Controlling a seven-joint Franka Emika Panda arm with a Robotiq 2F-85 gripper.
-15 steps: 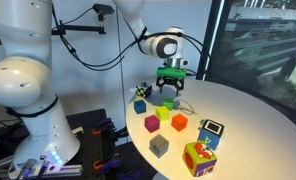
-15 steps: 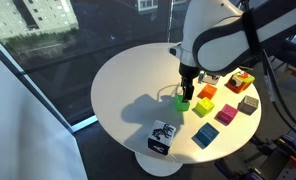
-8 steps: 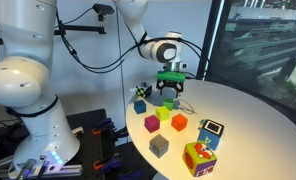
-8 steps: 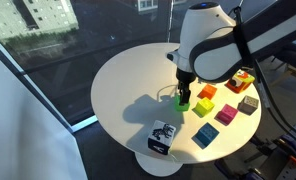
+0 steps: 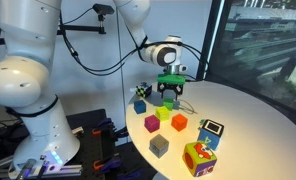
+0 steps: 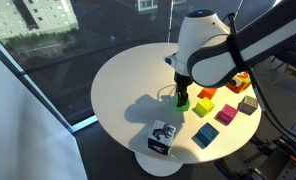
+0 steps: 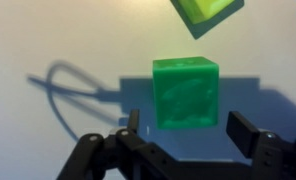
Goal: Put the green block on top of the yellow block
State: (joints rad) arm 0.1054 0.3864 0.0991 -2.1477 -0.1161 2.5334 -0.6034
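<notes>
The green block (image 7: 186, 92) lies on the white round table (image 6: 128, 80), just ahead of and between my open fingers in the wrist view. My gripper (image 7: 193, 135) is open and empty, and hangs low right over the block in both exterior views (image 5: 169, 97) (image 6: 181, 93). The green block (image 6: 182, 103) (image 5: 169, 105) shows under the fingertips there. The yellow block (image 7: 203, 10) lies just beyond the green one, apart from it. It also shows in both exterior views (image 6: 206, 92) (image 5: 164, 113).
Around the blocks lie an orange cube (image 5: 179, 122), a magenta cube (image 5: 152, 123), a grey cube (image 5: 159, 146), a large patterned cube (image 5: 198, 158), a blue cube (image 6: 205, 135) and a black-and-white cube (image 6: 162, 137). The table edge (image 6: 103, 115) is near.
The gripper has come down a little closer over the green block, still open. The blocks have not moved.
</notes>
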